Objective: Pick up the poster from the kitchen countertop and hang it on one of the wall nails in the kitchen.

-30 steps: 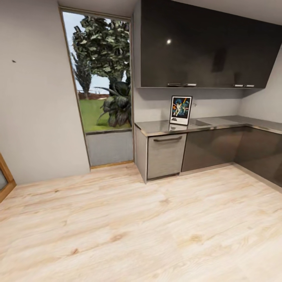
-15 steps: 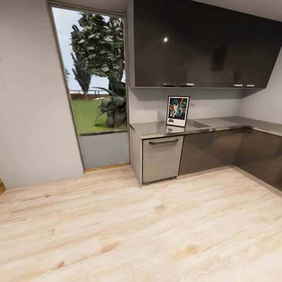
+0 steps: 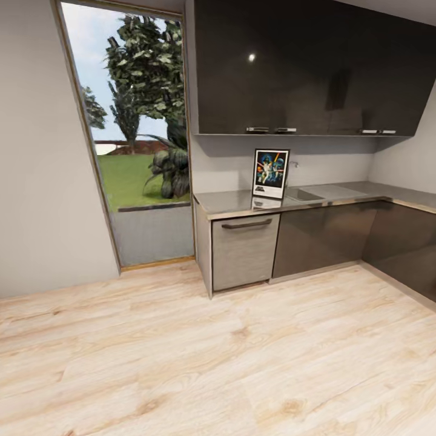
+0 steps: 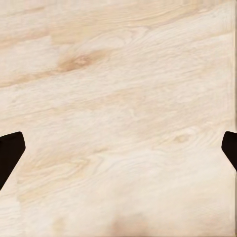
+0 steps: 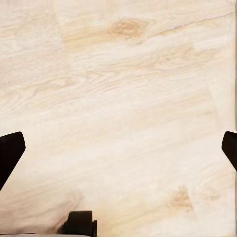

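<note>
The poster stands upright on the kitchen countertop, leaning on the grey wall, its colourful figures facing me. To its right are the built-in sink and a small tap. The counter is some way off across the wooden floor. No wall nail is in view on the light-grey wall. In the left wrist view my left gripper hangs open over bare floorboards, dark fingertips wide apart. My right gripper is open above the floor too, with nothing between its fingers.
Dark glossy wall cabinets hang over the counter, which turns a corner at the right. Below it are a grey drawer front and dark doors. A tall window stands left of the counter. A black caster of my base shows on the floor.
The camera has moved forward and turned: window, counter and poster have slid left and grown slightly. The dark speck on the left wall has left the view.
</note>
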{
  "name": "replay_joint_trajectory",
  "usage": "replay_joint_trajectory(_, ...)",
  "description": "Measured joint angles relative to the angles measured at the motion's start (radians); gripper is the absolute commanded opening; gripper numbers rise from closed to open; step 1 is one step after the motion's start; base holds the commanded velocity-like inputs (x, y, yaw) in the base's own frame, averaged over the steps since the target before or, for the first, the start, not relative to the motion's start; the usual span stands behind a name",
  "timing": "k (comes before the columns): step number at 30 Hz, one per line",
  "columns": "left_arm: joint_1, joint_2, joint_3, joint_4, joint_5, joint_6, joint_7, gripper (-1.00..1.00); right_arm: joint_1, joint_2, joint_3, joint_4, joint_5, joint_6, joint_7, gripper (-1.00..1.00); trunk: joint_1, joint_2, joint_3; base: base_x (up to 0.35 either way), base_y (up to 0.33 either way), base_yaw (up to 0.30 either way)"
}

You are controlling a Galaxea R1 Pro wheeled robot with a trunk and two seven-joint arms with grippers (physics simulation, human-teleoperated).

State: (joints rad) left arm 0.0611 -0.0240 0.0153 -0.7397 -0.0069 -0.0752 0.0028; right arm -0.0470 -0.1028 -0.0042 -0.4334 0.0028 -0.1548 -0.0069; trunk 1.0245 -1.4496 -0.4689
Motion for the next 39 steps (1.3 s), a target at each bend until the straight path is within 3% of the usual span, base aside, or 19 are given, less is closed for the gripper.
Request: replay_joint_trajectory(39, 0.0, 0.0, 0.0, 0.0, 0.0, 0.001, 0.0, 1.0, 0.0, 0.001, -0.001, 0.055, 0.0, 0.0, 0.0, 1.0, 0.0, 0.0, 0.0, 0.244, -0.255, 0.0)
